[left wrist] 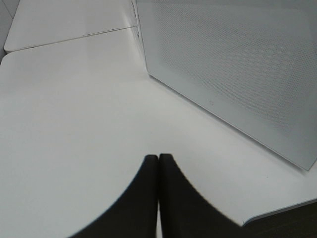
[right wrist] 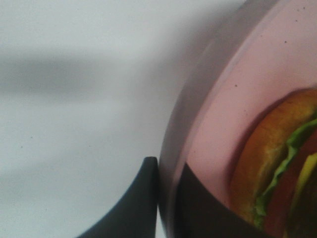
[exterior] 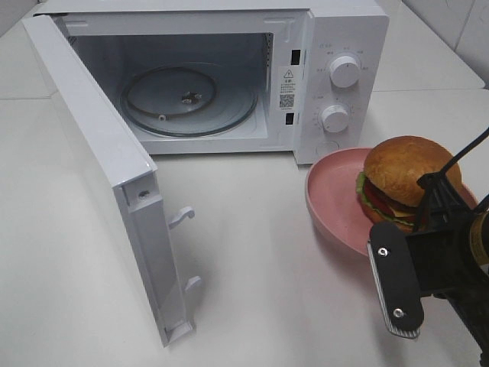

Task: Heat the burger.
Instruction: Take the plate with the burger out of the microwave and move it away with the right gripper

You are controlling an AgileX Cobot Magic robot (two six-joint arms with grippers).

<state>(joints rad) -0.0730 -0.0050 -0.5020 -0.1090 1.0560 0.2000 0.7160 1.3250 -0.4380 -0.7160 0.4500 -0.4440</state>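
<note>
The burger (exterior: 409, 172), with its golden domed bun, lettuce, tomato and cheese, sits on a pink plate (exterior: 332, 191) to the right of the microwave. My right gripper (exterior: 382, 252) is shut on the plate's near rim. In the right wrist view one finger lies outside the plate (right wrist: 237, 99) rim and the other inside it, close to the burger (right wrist: 277, 163), with the right gripper (right wrist: 168, 166) astride the edge. My left gripper (left wrist: 158, 156) is shut and empty, its tips touching, high over the white table beside the open door.
The white microwave (exterior: 336, 76) stands at the back with its door (exterior: 99, 168) swung wide to the left and a glass turntable (exterior: 187, 99) inside. The door's perforated panel (left wrist: 237, 64) fills the upper right of the left wrist view. White table (exterior: 252, 252) lies between door and plate.
</note>
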